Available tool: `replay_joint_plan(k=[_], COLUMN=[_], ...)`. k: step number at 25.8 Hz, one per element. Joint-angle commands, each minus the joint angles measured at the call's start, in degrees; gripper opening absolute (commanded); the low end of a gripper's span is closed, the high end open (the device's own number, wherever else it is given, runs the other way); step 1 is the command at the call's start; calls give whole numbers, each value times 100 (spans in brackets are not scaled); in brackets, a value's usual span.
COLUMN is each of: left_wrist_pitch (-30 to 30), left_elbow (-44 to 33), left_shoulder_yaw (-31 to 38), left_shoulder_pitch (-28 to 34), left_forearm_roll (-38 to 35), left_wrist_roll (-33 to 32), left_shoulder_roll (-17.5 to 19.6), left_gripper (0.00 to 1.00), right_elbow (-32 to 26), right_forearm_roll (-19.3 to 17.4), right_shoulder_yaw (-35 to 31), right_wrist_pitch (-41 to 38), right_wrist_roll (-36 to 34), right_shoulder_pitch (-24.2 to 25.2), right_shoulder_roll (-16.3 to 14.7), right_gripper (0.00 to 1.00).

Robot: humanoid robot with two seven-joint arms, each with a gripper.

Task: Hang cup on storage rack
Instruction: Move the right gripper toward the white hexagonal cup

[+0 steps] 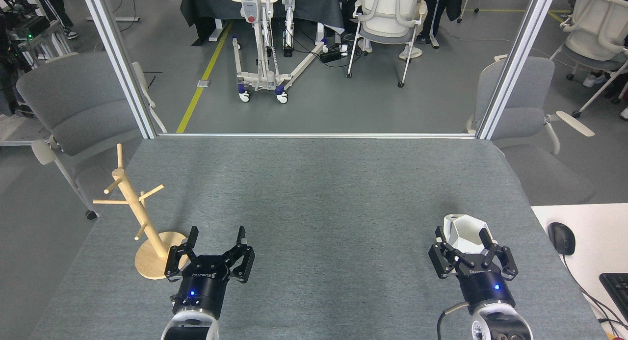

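Here the grey felt-covered table (314,193) fills the middle of the head view, with both arms coming in from the near edge. The storage rack (142,222) stands at the near left of the table: a slim wooden post, leaning to the left in this view, rises from a round disc base, with several pegs angling out near its top. No cup hangs on any peg.

The left gripper (217,237) sits just to the right of the rack's base, its black fingers spread wide apart with nothing between them. It touches neither the post nor the base, though one finger overlaps the base's right edge in this view.

At the near right of the table lies the cup (463,234), white and faceted, tipped so that its angular mouth faces up and toward the camera. The right gripper (463,237) is right at it, jaws open, one finger on either side of the cup's near part. Whether the fingers actually touch the cup cannot be told from here; they look close beside it rather than clamped.

Off the table's right side, a white desk (588,232) carries a black computer mouse (562,238) and the corner of a keyboard (615,288). Grey chairs (73,104) flank the far corners
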Motion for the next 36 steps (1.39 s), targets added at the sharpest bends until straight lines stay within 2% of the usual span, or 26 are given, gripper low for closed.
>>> replay_joint_plan(k=[1,7,11,19,22,26,36], left_wrist_pitch=[5,-4,-4,-13,-4,-13,-13], left_elbow=[-21,-12,-3,6,6,6,23], left_shoulder_yaw=[-2,-2,-2,-2,-2,-2,-11], left_shoulder_pitch=[6,50,50,59,50,50,50], left_forearm_roll=[-8,-8,-8,-8,-8,-8,-8], left_wrist_roll=[20,55,64,64,64,64,73], left_shoulder_roll=[1,1,1,-8,1,10,19], left_gripper=[100,100,100,100,100,100,100], right_elbow=[30,188,478,944,1208,1261,1269], right_forearm_roll=[-24,-6,20,64,108,257,293], right_shoulder_yaw=[-284,-882,-944,-838,-539,-65,111], right_wrist_pitch=[-48,-944,-988,-408,-74,479,453], right_wrist_roll=[-33,-50,-50,-42,-42,-59,-59], right_shoulder_pitch=[43,447,597,359,140,17,-203], right_shoulder_roll=[-319,-372,-398,-381,-372,-345,-407], right_gripper=[100,100,100,100,100,100,100])
